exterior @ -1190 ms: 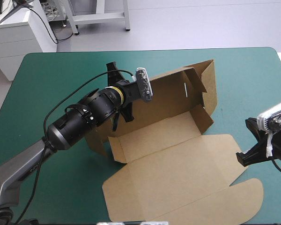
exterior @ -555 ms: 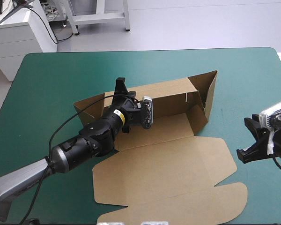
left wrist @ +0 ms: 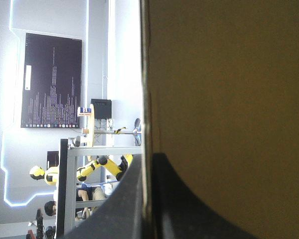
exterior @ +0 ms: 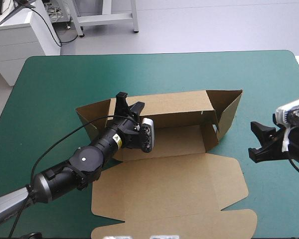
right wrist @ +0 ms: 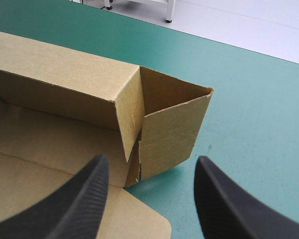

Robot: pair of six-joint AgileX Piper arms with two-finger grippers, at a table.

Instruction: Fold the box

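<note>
1. Box sits mid-table on the cover. Its lid lies flat, nearest the robot. Since the earlier pictures the box has swung from askew to square with the table's edges and slid left.
2. Beyond the lid we see the back wall upright, and the left gripper clamps its top edge near the left end. We judge this wall raised, the ends not yet tucked.
3. The right gripper hovers off the box's right end, little moved, fingers spread and empty.
4. The right wrist view shows the end flap gaping at its corner. Only the left wrist view shows board pinched between the fingers.
</note>
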